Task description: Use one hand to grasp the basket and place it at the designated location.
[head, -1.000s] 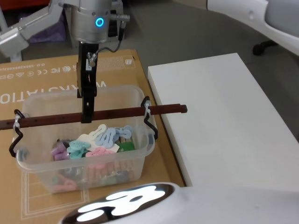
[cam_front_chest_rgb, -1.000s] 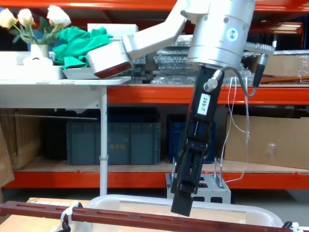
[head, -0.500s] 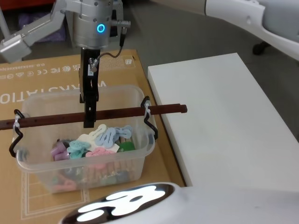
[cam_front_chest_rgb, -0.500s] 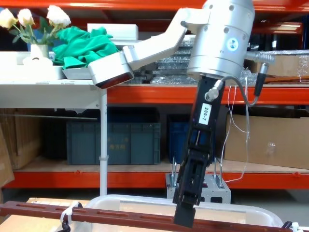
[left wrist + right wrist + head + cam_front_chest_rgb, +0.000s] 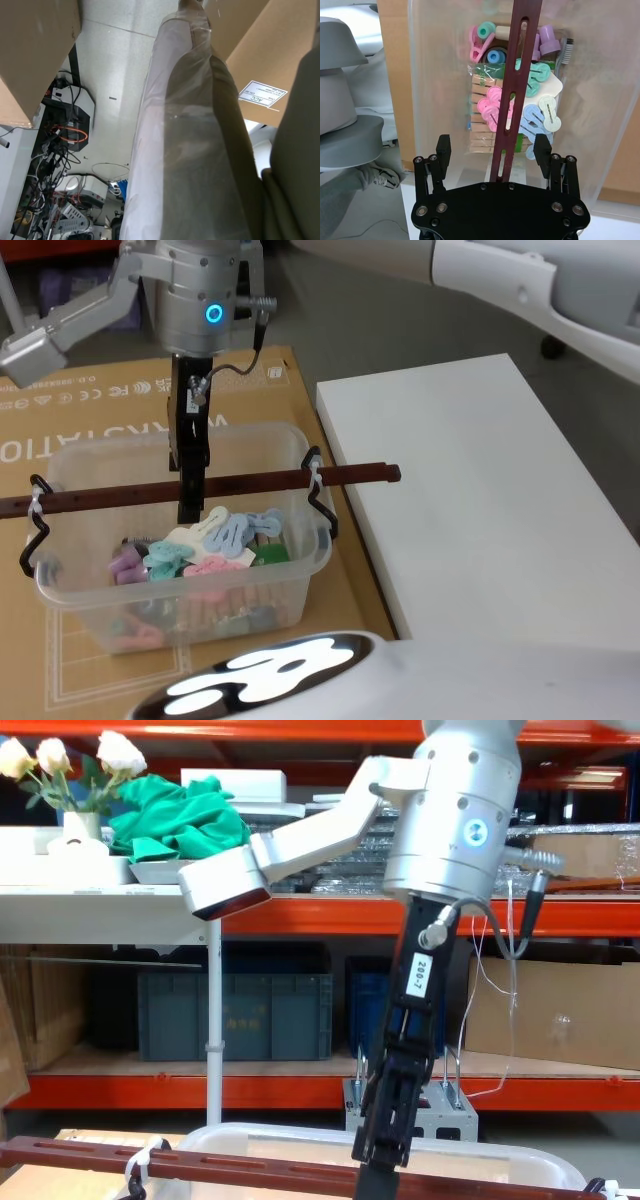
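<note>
Basket (image 5: 288, 596) bar handle (image 5: 250, 483) lies between right end effector's (image 5: 493, 146) spread fingers (image 5: 443, 150) — unclamped.

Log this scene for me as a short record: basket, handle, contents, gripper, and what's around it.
object: basket, clear plastic, sitting on a cardboard sheet
handle: bar handle, reddish-brown, lying across the rim, fixed with white zip ties
contents: clothes pegs, pastel and wooden
active arm: right gripper, open, one finger on each side of the bar, not closed on it
nearby: white table on the basket's right
</note>
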Tool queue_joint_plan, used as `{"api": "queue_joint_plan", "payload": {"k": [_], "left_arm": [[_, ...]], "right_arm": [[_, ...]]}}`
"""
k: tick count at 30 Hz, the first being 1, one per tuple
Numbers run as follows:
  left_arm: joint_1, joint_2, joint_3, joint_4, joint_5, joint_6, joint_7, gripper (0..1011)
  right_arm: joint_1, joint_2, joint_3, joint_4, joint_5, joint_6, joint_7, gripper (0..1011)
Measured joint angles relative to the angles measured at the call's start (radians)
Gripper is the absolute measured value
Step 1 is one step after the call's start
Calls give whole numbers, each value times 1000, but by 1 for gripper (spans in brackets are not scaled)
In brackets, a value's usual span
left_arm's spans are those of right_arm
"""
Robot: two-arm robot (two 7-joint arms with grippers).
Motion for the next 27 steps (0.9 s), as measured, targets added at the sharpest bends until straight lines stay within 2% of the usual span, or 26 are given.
{"api": "queue_joint_plan", "payload": {"k": [27], "left_arm": [[0, 0, 0, 0, 0, 0, 0, 0]], "right_arm": [[-30, -23, -8, 36, -19, -17, -12, 1000]]}}
